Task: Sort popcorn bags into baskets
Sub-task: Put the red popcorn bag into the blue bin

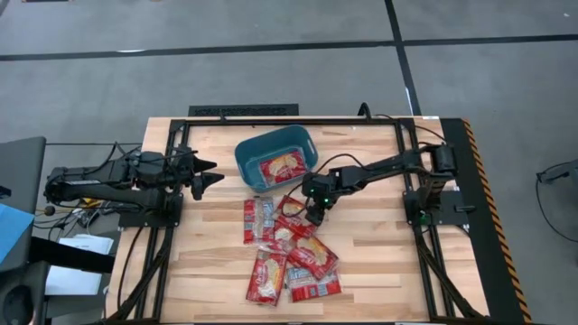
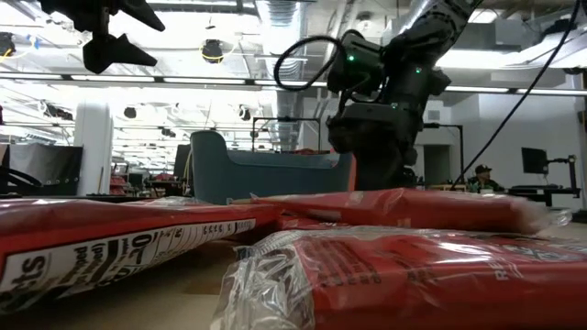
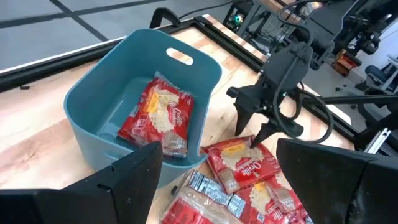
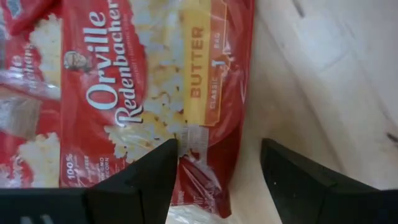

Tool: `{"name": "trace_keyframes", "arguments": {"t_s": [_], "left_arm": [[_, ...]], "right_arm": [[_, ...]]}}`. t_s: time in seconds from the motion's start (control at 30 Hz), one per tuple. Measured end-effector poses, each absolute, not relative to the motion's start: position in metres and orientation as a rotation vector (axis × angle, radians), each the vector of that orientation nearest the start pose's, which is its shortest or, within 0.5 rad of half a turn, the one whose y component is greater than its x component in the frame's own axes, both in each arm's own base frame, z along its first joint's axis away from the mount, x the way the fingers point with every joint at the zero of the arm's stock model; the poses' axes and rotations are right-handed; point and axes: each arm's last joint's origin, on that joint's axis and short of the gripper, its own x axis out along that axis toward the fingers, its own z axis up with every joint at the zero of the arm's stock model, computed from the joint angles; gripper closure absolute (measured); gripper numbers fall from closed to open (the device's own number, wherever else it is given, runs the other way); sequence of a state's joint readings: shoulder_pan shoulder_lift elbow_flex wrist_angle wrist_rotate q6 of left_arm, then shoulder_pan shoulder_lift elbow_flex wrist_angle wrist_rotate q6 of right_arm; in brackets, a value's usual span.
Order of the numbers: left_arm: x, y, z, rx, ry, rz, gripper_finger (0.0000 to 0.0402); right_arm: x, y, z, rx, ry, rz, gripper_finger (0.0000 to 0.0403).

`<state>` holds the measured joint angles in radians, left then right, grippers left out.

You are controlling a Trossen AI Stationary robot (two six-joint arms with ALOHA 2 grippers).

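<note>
1. The right gripper hangs low over the top of the bag pile, fingers spread wide and pointing down. In the right wrist view one finger overlaps the edge of a bag while the other finger is over bare table; nothing is held between them.
2. That bag lies flat, label up — "Orville Redenbacher's" and "BUTTER" can be read — with its long axis running along the line of the fingers' reach. In the left wrist view it is the topmost bag, just beside the tub.
3. The rest of the pile spreads from under the right gripper toward the table's front edge: red packets lying flat and overlapping, some with long axes toward the front, others slanted. In the low view two of them fill the foreground, one with its printed end toward the camera and one under crinkled clear wrap.
4. The teal tub sits upright behind the pile, near the table's middle. One bag lies inside on the bottom, label up, slightly slanted.
5. The left gripper waits well off to the tub's left, raised above the table, fingers parted and empty — aimed toward the tub.
</note>
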<state>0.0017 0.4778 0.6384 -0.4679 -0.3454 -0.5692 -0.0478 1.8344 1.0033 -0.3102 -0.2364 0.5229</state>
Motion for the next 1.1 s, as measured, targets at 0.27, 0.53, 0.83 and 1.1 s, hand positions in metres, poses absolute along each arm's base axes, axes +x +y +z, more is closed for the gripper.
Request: {"name": "trace_keyframes", "arguments": {"t_s": [0.27, 0.53, 0.83, 1.1], "left_arm": [[0.108, 0.01, 0.295, -0.501, 0.196, 0.426, 0.0098], [0.108, 0.01, 0.295, -0.498, 0.193, 0.437, 0.0098], [0.108, 0.011, 0.293, -0.494, 0.208, 0.444, 0.0098], [0.107, 0.011, 0.293, -0.491, 0.213, 0.444, 0.0098]], "right_arm": [[0.338, -0.002, 0.125, 0.562, 1.193, -0.192, 0.0225], [0.345, -0.004, 0.133, 0.563, 1.179, -0.177, 0.0388], [0.357, -0.002, 0.162, 0.548, 1.194, -0.107, 0.0396], [0.356, -0.006, 0.229, 0.483, 1.124, -0.054, 0.0398]]}}
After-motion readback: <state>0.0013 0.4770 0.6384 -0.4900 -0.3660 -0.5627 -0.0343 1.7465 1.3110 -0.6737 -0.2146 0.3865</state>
